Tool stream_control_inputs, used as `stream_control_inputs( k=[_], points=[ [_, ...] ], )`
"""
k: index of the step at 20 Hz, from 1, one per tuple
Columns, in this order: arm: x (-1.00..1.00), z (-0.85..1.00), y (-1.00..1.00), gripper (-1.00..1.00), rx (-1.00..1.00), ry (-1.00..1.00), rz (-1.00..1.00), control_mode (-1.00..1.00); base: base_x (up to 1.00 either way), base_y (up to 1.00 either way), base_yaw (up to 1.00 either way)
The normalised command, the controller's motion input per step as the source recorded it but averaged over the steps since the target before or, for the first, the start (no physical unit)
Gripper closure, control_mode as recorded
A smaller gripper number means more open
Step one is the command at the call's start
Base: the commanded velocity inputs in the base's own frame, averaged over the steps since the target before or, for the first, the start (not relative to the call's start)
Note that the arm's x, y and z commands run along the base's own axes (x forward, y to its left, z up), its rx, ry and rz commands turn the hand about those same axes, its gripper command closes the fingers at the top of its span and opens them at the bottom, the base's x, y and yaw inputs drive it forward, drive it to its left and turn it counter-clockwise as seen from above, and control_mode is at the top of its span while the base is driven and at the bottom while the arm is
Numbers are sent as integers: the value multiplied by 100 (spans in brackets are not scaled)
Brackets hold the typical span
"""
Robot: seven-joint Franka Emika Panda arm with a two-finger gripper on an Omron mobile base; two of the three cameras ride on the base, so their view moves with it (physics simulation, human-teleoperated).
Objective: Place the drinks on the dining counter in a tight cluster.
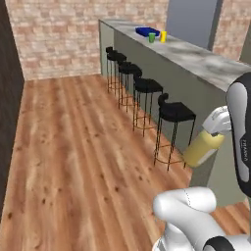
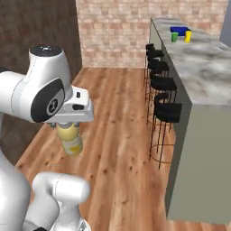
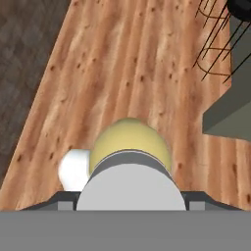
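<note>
A tall yellow bottle [image 1: 202, 149] with a grey cap hangs tilted above the wooden floor, and my gripper [image 1: 216, 128] is shut on its upper end. From the right base the bottle [image 2: 71, 140] hangs below the hand, held by the gripper [image 2: 67, 124]. In the hand view the grey cap [image 3: 131, 184] sits between the fingers of the gripper [image 3: 131, 200], with the yellow body [image 3: 130, 137] beyond it. The dining counter [image 1: 196, 58] with its marble top [image 2: 205, 67] runs along my right, and the bottle is lower than its top and off its near end.
Several black stools [image 1: 175, 112] line the counter's front [image 2: 168, 110]. At the counter's far end are a green cup [image 1: 152, 37], a yellow cup [image 1: 163, 35] and a flat blue object [image 1: 145, 31]. Open wooden floor [image 1: 73, 147] lies to the left; a brick wall closes the back.
</note>
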Motion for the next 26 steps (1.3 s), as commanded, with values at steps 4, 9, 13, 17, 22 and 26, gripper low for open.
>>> stream_control_inputs(
  k=[4,9,13,17,22,26],
  points=[
    [0,0,0,100,0,0,0,100,100,72,-64],
    [0,0,0,100,0,0,0,100,100,67,-68],
    [0,0,0,100,0,0,0,100,97,64,-71],
    [0,0,0,100,0,0,0,100,94,63,-72],
    [0,0,0,100,0,0,0,100,92,63,-72],
    [0,0,0,100,0,0,0,100,93,62,-71]
  ],
)
